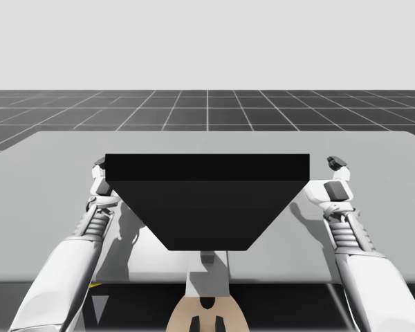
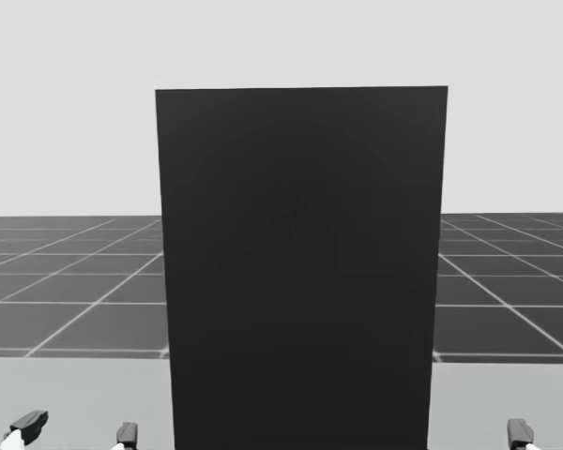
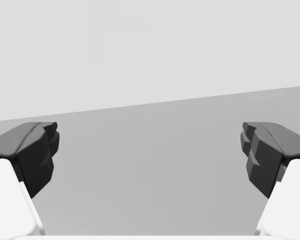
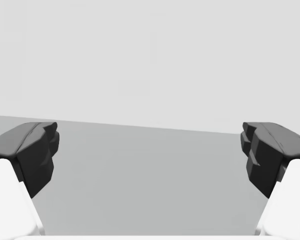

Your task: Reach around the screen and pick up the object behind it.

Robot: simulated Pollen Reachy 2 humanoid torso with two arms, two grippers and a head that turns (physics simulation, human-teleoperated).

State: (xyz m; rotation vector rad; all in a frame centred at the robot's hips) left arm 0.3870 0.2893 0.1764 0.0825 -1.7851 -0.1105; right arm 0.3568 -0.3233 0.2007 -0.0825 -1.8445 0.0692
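Observation:
A tall black screen (image 1: 207,200) stands upright in the middle of the grey table (image 1: 55,152); in the head view the screen (image 2: 300,272) blocks whatever lies behind it. My left gripper (image 1: 99,167) hovers at the screen's left edge, and my right gripper (image 1: 337,167) at its right edge. The left gripper (image 3: 150,150) is open, with bare tabletop between its fingers. The right gripper (image 4: 150,150) is open too and holds nothing. Dark fingertips (image 2: 23,424) of the left gripper poke up left of the screen, and one fingertip (image 2: 518,433) of the right gripper pokes up on the other side.
Beyond the table's far edge (image 1: 207,131) a dark gridded floor (image 1: 207,107) runs to the horizon. Bare tabletop lies on both sides of the screen and past its far edge.

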